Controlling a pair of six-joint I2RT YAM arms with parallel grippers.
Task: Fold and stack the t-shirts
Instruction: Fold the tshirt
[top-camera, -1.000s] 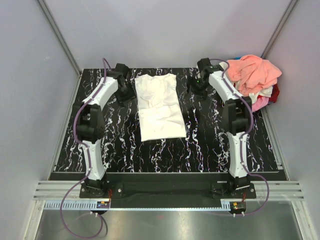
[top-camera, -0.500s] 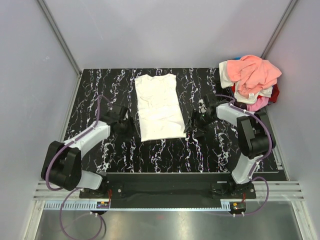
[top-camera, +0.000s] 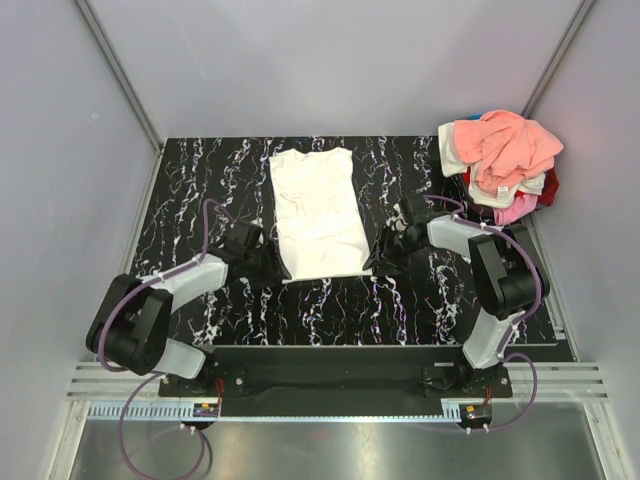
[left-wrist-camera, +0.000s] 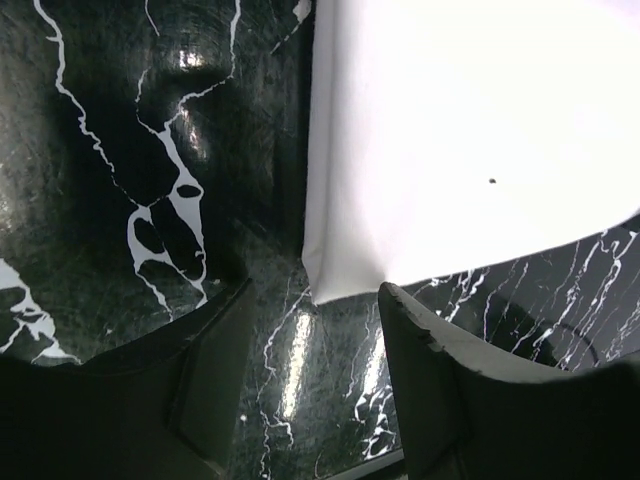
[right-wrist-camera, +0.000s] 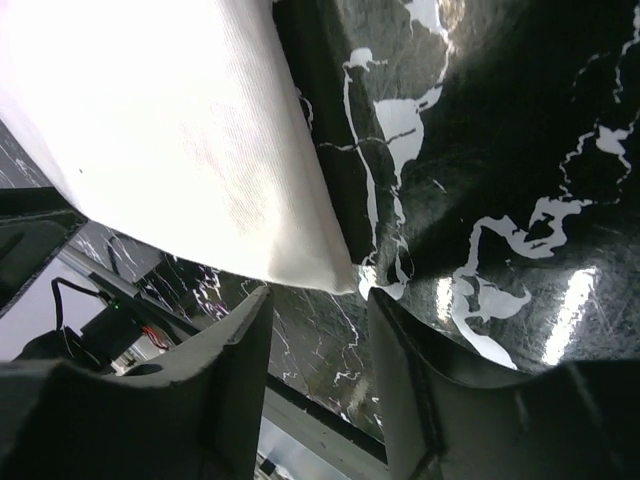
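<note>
White cloth t-shirt (top-camera: 315, 215), a long folded strip. Left gripper (left-wrist-camera: 315, 300), right gripper (right-wrist-camera: 320, 300): jaws stood apart at its near corners. Crosswise fold judged due; next, pinch both.

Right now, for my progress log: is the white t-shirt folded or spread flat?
Partly folded: the white t-shirt lies as a long narrow rectangle, no sleeves sticking out, not yet folded crosswise.

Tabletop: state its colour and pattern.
The tabletop is black with white marble-like veining, best seen in the top external view.
</note>
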